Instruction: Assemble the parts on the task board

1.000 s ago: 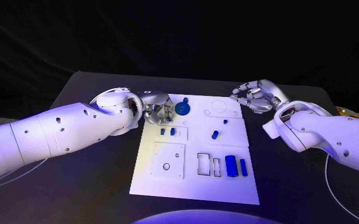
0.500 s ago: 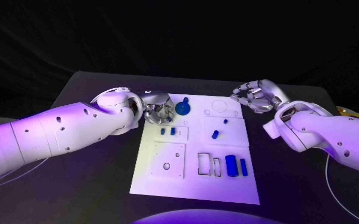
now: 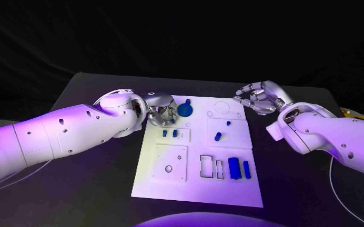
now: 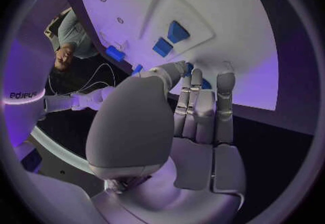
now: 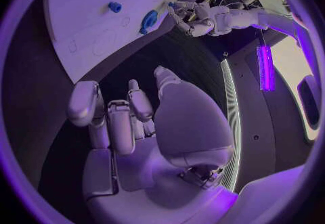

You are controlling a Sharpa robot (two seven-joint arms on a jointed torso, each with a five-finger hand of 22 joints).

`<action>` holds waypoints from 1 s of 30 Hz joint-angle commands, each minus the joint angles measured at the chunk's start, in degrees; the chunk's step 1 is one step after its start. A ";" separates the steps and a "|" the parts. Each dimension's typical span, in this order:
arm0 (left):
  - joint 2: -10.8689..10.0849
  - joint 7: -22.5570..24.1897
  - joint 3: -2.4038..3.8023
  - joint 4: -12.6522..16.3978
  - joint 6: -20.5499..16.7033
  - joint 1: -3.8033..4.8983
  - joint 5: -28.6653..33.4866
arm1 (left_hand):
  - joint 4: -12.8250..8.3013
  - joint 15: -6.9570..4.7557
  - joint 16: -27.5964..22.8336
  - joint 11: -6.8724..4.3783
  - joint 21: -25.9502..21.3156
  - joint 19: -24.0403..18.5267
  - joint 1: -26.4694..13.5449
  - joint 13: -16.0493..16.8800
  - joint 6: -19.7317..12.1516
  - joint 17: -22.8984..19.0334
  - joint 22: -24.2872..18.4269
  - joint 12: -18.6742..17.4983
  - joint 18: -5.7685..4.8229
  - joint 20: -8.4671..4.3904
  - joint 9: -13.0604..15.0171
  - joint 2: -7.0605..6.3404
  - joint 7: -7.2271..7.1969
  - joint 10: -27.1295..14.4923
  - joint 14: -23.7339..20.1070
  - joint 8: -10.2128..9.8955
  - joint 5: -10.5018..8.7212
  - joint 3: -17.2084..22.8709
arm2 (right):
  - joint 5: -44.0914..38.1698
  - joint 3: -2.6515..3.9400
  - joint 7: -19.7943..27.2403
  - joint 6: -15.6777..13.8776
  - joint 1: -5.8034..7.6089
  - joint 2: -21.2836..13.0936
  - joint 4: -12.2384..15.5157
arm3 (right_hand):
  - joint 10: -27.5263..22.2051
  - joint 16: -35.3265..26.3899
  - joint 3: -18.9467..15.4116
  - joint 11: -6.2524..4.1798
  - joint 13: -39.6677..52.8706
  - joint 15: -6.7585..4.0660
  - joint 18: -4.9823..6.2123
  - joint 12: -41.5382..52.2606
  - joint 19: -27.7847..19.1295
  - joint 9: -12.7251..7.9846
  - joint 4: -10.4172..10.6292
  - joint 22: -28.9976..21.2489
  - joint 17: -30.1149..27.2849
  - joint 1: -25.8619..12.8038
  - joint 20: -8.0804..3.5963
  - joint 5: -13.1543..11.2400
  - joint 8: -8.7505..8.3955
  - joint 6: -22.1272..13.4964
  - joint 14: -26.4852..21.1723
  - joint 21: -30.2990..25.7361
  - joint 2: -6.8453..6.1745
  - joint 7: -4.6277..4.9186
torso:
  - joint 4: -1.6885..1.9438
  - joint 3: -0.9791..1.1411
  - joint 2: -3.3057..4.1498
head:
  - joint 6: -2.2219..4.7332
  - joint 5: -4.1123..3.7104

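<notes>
The task board [image 3: 199,185] lay as a white plate at the middle of your black table [image 3: 91,174], its long side running from your six o'clock toward twelve. Nearest you on it, at about five o'clock from the board's centre, two upright blue bars [image 3: 239,168] stood side by side, just right of two empty rectangular outlines. At seven o'clock sat a square panel with small holes. Further up, two small blue pieces [image 3: 170,133] rested close together on the board's left side, and a short blue peg [image 3: 218,136] stood at the board's centre, with a tinier blue piece [image 3: 228,122] just beyond it.

Toward eleven o'clock, your left hand [image 3: 161,112] was over the board's far left edge, fingers curled in close together. A small blue peg [image 3: 184,110] sat right at its fingertips; from the head view it looked pinched, though I cannot tell for sure whether the fingers held it or only touched it. In the left wrist view the fingers [image 4: 201,106] lay straight and side by side, their tips hiding most of a blue piece against the board.

At one o'clock, your right hand [image 3: 259,97] was off the board's far right corner, apart from it, above the table. Its fingers were curled inward with nothing in them, as the right wrist view [image 5: 129,121] also showed.
</notes>
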 commanded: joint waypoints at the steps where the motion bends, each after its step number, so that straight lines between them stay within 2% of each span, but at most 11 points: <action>1: 0.32 -0.22 0.04 -0.13 0.68 -0.01 0.21 | 0.05 -0.09 -0.12 -0.07 0.33 0.39 -0.25 0.09 0.38 -0.11 -0.01 -0.26 -0.36 0.10 0.10 0.43 -0.05 0.37 -0.19 -0.12 -0.28 0.15 | -0.61 0.01 0.44 0.17 -0.04 0.04 0.01 | -0.31 -0.26 -0.37 0.17 0.04 -0.27 0.64 -0.14 -0.26 -0.07 -0.08 -0.04 0.03 0.14 0.07 0.25 0.31 -0.43 2.39 -0.34 0.62 -0.01 | -0.01 0.01 -0.02 | 0.02 0.03; 17: 0.75 -2.22 0.04 -0.65 4.01 0.00 -0.88 | 0.00 -0.17 -0.06 -0.18 0.39 0.53 -0.24 0.18 0.72 -0.04 0.09 -0.38 -0.39 0.04 0.17 0.62 -0.16 0.74 -0.06 -0.04 -0.33 0.17 | -0.61 0.01 0.35 0.18 -0.04 -0.04 0.07 | -0.31 -0.26 -0.37 0.17 0.04 -0.27 0.64 -0.14 -0.26 -0.07 -0.08 -0.04 0.03 0.14 0.07 0.25 0.31 -0.43 2.39 -0.34 0.62 -0.01 | 0.00 0.03 0.01 | -0.10 -0.06; 26: 0.72 -2.33 0.03 -0.70 4.22 0.00 -1.00 | -0.08 -0.26 0.05 -0.27 0.42 0.60 -0.23 0.25 0.97 0.21 0.12 -0.46 -0.40 -0.02 0.22 0.70 -0.25 1.03 0.09 0.02 -0.36 0.14 | -0.61 0.01 0.34 0.13 -0.04 -0.11 0.12 | -0.37 -0.33 -0.56 0.17 -0.04 -0.27 0.66 -0.14 -0.27 -0.11 -0.07 -0.04 -0.07 0.21 0.07 0.23 0.50 -0.52 2.36 -0.48 0.66 -0.01 | 0.02 0.01 0.00 | -0.12 -0.04; 30: 0.72 -2.17 0.03 -0.70 4.15 0.00 -0.89 | 0.00 -0.18 0.22 -0.11 0.09 0.25 -0.59 0.22 0.17 0.75 -0.40 -1.02 -0.32 -0.06 -0.01 0.32 -0.04 0.84 0.27 -0.63 -0.39 -0.04 | -0.61 0.01 0.35 0.12 -0.04 -0.12 0.13 | -0.37 -0.33 -0.56 0.17 -0.04 -0.27 0.66 -0.14 -0.27 -0.11 -0.07 -0.04 -0.07 0.21 0.07 0.23 0.50 -0.52 2.36 -0.48 0.66 -0.01 | 0.03 0.00 0.00 | -0.11 -0.06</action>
